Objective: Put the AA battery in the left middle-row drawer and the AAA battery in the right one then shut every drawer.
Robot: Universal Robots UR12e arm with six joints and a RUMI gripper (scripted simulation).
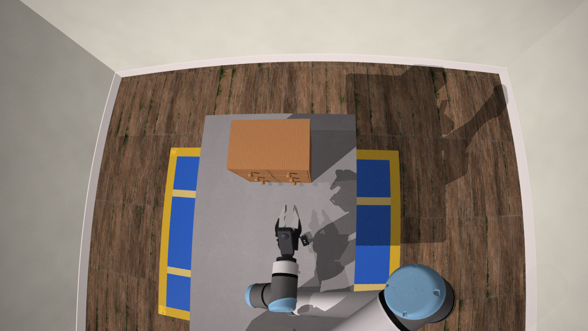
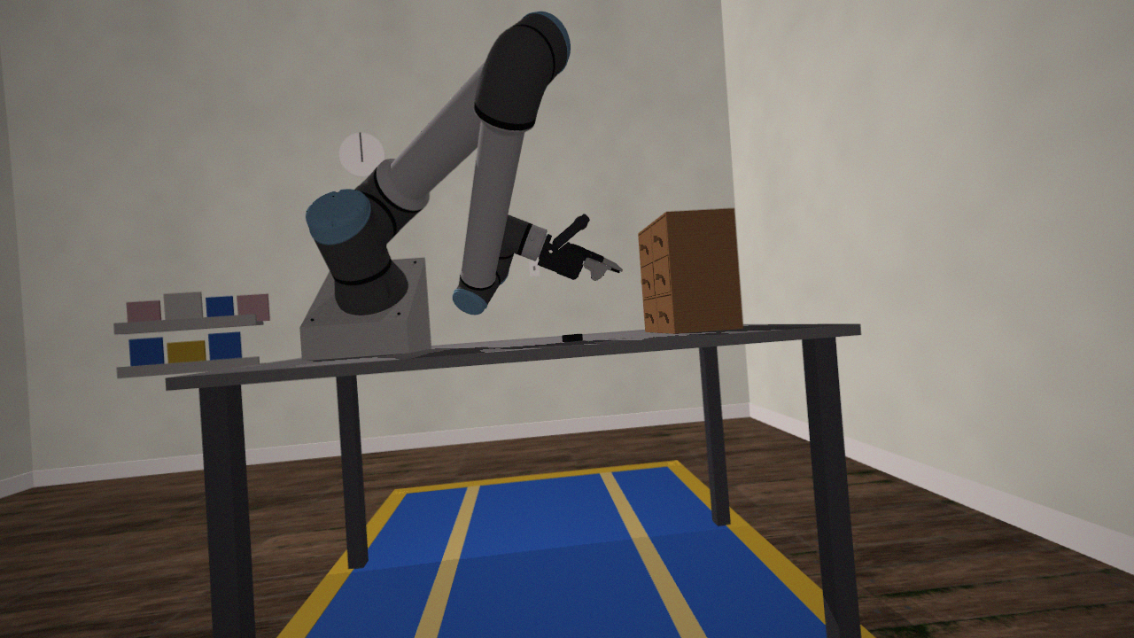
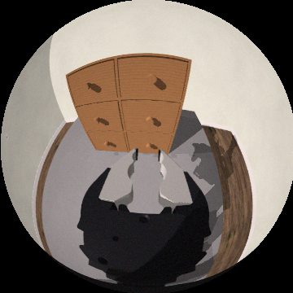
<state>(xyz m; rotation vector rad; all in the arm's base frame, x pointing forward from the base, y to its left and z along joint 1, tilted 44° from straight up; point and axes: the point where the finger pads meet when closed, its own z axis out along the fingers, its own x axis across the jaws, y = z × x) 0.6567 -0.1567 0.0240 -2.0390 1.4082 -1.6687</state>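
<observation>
We can't read any text, label, brand, number or sign for certain. The nearest we come to lettering is on the small black block (image 1: 304,240) (image 2: 572,338) on the table (image 1: 230,230) (image 2: 507,354), where the top view shows us a few pale marks (we squint, but they are too small to make out). In the exterior view, we see a single dark upright line on the round white disc (image 2: 353,154) on the wall, and we can read no numeral there. We find nothing legible on the drawer fronts of the wooden chest (image 1: 269,144) (image 2: 703,269) (image 3: 151,87).
</observation>
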